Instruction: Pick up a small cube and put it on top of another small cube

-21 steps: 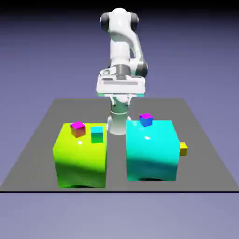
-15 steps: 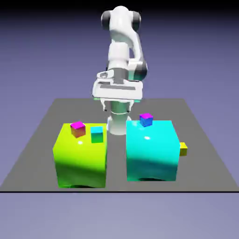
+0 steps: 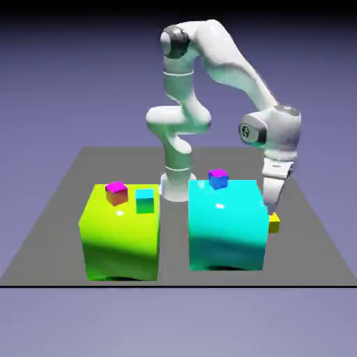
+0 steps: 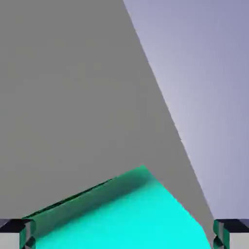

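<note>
Gripper, white, two-fingered: spread | small yellow cube, exterior view's right | centre before lowering, avoiding big cyan block

On desk: lime block, at the exterior view's left, bearing magenta-topped cube and cyan-and-green cube. Beside it, apart: cyan block, topped by magenta-and-blue cube.

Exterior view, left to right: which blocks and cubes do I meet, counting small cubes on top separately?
Lime block with the magenta-topped red cube, then the cyan-and-green cube on it → cyan block with the purple-topped blue cube on it → yellow cube.
</note>
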{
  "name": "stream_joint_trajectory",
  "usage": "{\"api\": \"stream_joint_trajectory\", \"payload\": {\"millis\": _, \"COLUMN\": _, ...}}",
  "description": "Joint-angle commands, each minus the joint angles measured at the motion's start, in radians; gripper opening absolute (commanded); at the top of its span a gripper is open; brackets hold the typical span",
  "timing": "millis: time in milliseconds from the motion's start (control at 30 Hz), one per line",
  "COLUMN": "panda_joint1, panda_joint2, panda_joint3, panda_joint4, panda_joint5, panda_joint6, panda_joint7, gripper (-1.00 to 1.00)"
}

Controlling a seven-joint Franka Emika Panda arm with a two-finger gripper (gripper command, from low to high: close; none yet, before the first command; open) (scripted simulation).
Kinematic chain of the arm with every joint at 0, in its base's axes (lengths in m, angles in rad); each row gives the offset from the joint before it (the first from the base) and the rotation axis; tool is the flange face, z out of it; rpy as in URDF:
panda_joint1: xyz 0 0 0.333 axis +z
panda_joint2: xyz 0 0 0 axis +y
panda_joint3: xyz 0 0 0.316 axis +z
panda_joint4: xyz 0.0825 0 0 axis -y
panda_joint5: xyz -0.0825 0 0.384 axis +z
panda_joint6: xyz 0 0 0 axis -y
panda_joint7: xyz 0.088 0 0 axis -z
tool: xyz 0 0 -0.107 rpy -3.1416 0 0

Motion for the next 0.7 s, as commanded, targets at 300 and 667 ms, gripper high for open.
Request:
{"api": "stream_joint_trajectory", "payload": {"millis": 300, "panda_joint1": 0.298, "panda_joint2": 0.184, "panda_joint3": -0.003, "panda_joint4": -0.047, "panda_joint5": -0.313, "panda_joint6": -0.124, "panda_joint7": 0.204, "gripper": 0.0}}
{"api": "stream_joint_trajectory", "payload": {"millis": 667, "panda_joint1": 0.299, "panda_joint2": 0.187, "panda_joint3": -0.006, "panda_joint4": -0.047, "panda_joint5": -0.317, "panda_joint6": -0.121, "panda_joint7": 0.207, "gripper": -1.0}}
